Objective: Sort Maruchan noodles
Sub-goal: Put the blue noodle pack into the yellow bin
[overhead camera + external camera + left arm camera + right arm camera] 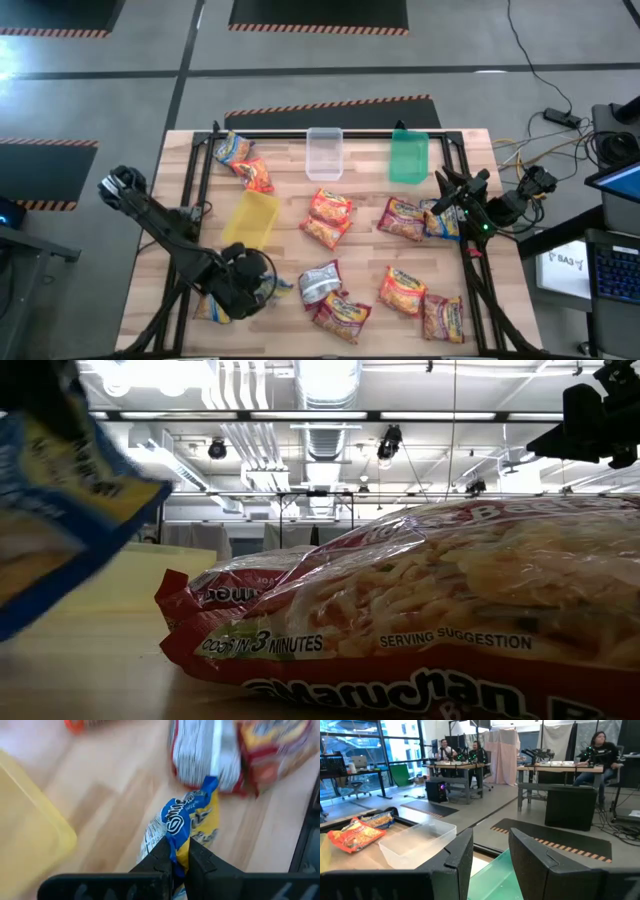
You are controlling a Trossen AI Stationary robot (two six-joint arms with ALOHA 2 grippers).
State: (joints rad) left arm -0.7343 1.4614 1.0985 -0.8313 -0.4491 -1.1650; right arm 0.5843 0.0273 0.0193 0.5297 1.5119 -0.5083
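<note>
Several Maruchan noodle packets lie flat on the wooden table (180, 200): red ones (402, 290), a silvery one (320, 280) and a yellow-and-blue one (440, 222). Near the table's front left, my left gripper (179, 854) is shut on another yellow-and-blue packet (192, 822), which shows raised at the left of the low view (60, 510). At the right edge my right gripper (490, 855) stands open and level near the green tub (408, 155), with nothing between its fingers. My left gripper pinches one crumpled end of the yellow-and-blue packet (179, 840) between its two fingers (162, 852). The fingers come from above, slanting down. The packet hangs below them, clear of the table, left of the silvery packet.
A yellow tub (250, 218) lies left of centre, and a clear tub (324, 152) stands at the far edge beside the green one. Two packets (245, 162) lie at the far left, and one (212, 308) lies under the left arm. A large red packet (430, 610) fills the low view.
</note>
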